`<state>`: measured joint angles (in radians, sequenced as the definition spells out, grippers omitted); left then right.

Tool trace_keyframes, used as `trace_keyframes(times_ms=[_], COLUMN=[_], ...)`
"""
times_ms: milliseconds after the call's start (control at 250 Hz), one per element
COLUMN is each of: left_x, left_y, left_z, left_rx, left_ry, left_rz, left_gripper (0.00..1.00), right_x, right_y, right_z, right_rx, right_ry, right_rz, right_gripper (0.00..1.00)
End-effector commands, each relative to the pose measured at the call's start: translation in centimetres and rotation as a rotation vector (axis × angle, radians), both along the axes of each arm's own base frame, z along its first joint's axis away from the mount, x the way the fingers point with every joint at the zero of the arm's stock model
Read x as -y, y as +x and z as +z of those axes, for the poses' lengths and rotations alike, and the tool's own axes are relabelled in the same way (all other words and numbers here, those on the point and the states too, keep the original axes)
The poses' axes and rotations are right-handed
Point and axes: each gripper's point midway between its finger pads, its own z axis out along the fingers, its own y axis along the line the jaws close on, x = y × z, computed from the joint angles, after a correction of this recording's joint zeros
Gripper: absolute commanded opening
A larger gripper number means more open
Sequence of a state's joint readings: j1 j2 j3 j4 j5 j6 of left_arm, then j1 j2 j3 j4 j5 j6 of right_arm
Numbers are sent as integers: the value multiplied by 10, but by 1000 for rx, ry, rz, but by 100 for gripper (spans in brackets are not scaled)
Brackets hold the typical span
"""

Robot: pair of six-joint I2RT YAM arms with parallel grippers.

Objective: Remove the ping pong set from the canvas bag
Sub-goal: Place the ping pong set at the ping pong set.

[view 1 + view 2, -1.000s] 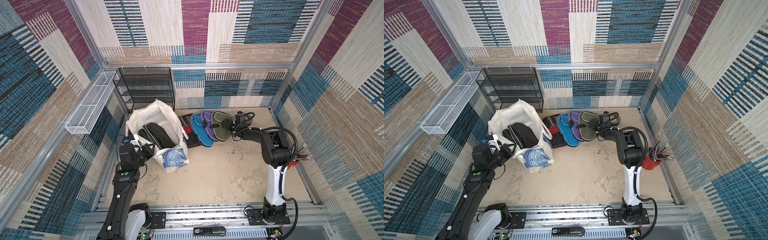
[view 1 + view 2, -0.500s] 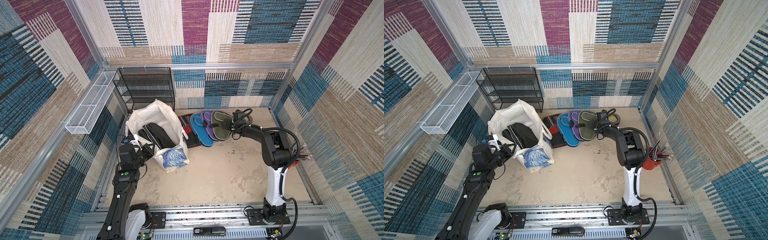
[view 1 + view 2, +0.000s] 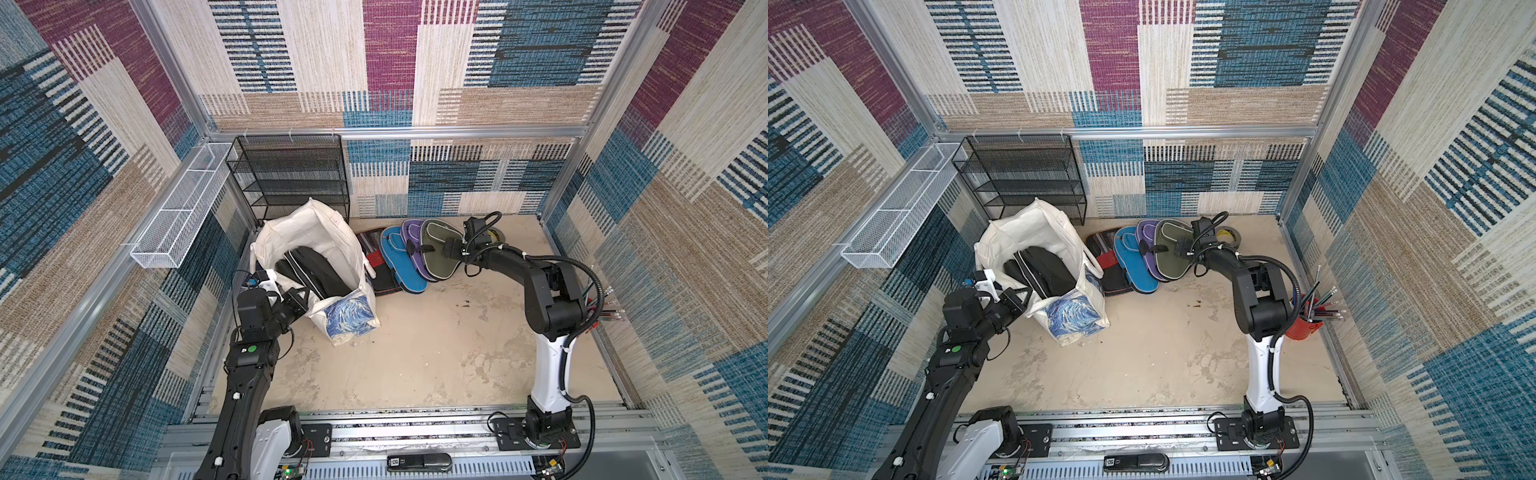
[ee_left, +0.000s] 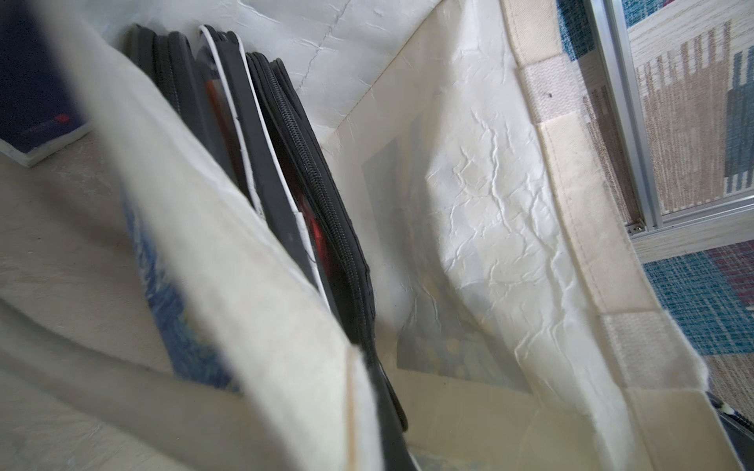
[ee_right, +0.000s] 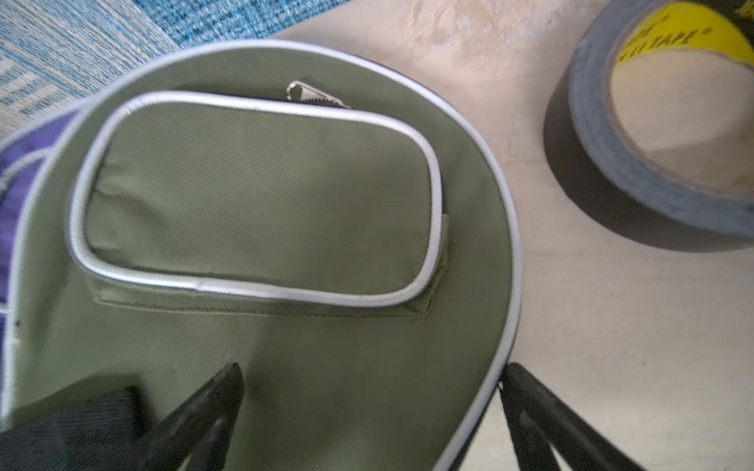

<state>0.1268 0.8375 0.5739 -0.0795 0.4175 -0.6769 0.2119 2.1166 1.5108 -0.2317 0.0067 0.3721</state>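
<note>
The left gripper is closed on the near rim of the canvas bag, at the bag's 7 o'clock corner. Its wrist view is mostly blurred cloth, and the fingertips are hidden there. The bag stands upright and open at about 9 o'clock on the floor, with its blue-and-yellow print facing 5 o'clock. Inside it the ping pong set, a black zipped case with white piping, stands on edge beside the printed wall. The left wrist view shows red between the black layers of the ping pong set.

The right gripper is spread wide and holds nothing. One fingertip is over a green case and the other is just past its silver edge, above bare floor. In a top view the right gripper sits near 12 o'clock on the floor.

The green case overlaps a row running toward 9 o'clock: a purple case, a blue case, then a dark case next to the bag. A tape roll lies flat near the green case, not touching it.

A red cup of pencils stands at 3 o'clock. A black mesh shelf is at 11 o'clock, and a white wire basket hangs on the wall at 10 o'clock.
</note>
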Motion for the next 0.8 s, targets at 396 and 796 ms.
trace_keyframes(times_ms=[396, 796], left_x=[-5, -1], left_y=[4, 5], left_z=[16, 17], left_rx=[65, 55], left_ry=[59, 48], left_rz=[7, -11], left_gripper=[0, 0], right_x=[6, -95], right_y=[-9, -42], right_z=[55, 189], right_rx=[75, 345], right_ry=[-43, 53], right_rz=[14, 306], right_gripper=[99, 99])
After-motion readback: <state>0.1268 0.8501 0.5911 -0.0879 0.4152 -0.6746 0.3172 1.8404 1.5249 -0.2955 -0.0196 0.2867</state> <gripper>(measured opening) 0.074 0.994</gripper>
